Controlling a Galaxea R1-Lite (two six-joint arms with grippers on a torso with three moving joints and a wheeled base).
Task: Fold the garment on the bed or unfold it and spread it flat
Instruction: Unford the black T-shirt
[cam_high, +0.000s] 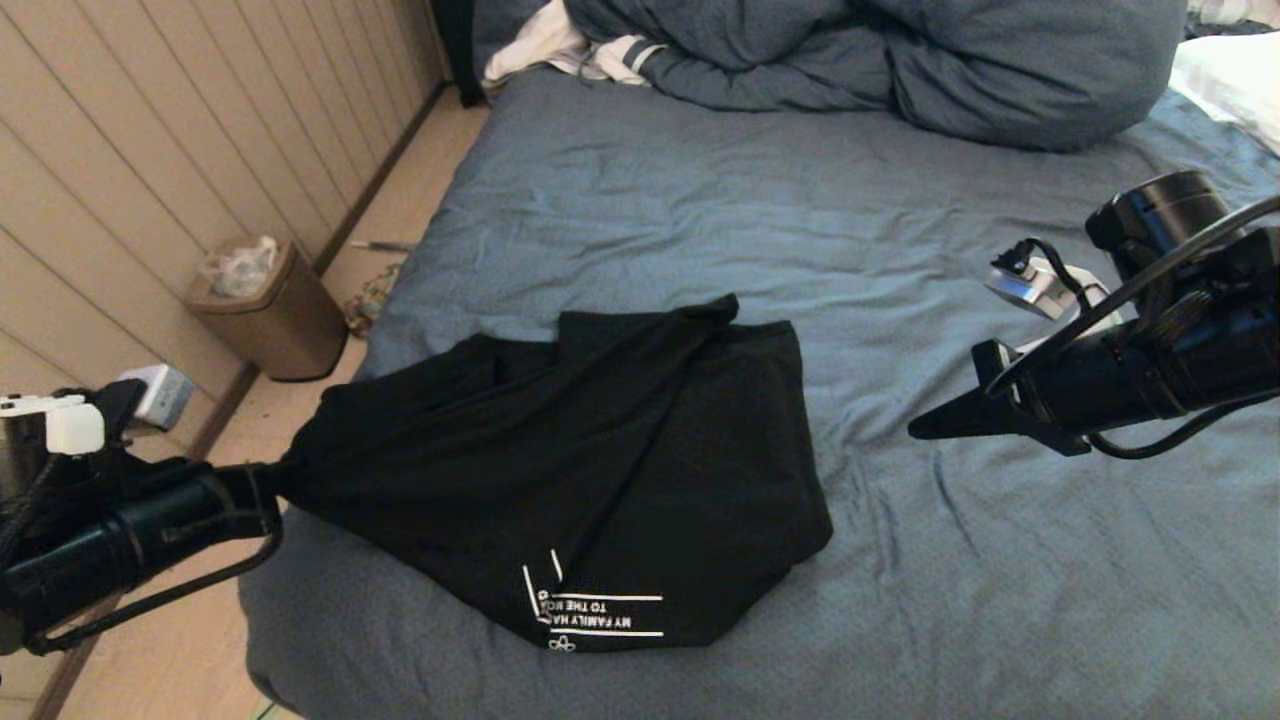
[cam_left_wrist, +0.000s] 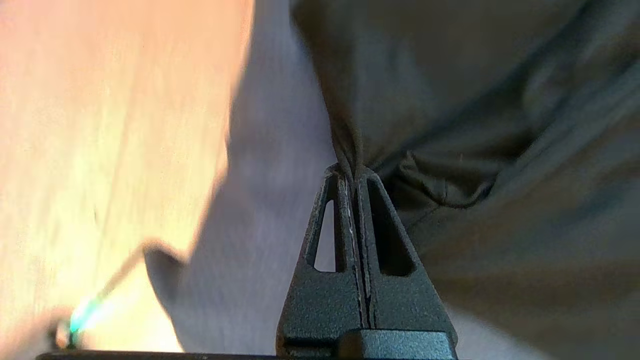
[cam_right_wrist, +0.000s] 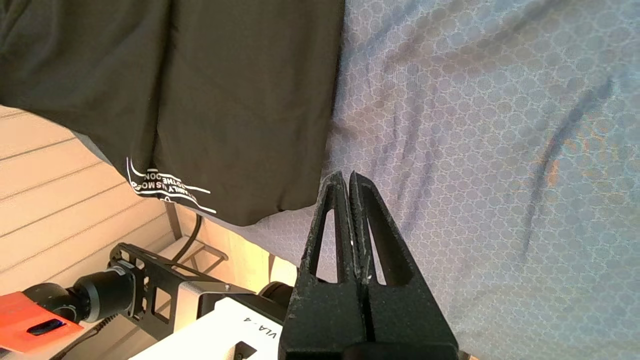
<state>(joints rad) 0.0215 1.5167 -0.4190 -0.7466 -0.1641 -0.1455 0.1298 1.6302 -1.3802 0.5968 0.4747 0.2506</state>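
The bed fills most of my head view, its slate-blue sheet wrinkled all over, and that is my first worry: if I drag cloth across those creases, they could catch the fabric and bunch it rather than let it slide flat. The blue duvet is heaped at the far end, well apart from the work, so I judge it no threat unless a pull runs long. The garment lies near the bed's left front corner, folded over itself with the white lettering at its near edge, and its left end is drawn out into a taut point past the mattress edge. My left gripper is clamped on that point; the left wrist view shows the fingers pinched tight on a thin gather of black cloth. The hold looks small, though I cannot tell how much fabric sits between the pads, so a hard tug may slip it free, or haul the whole shirt off the side toward the floor and the bin. My right gripper hangs above bare sheet to the shirt's right, fingers closed on nothing; with no second anchor, the layers will probably just follow the left pull without opening.
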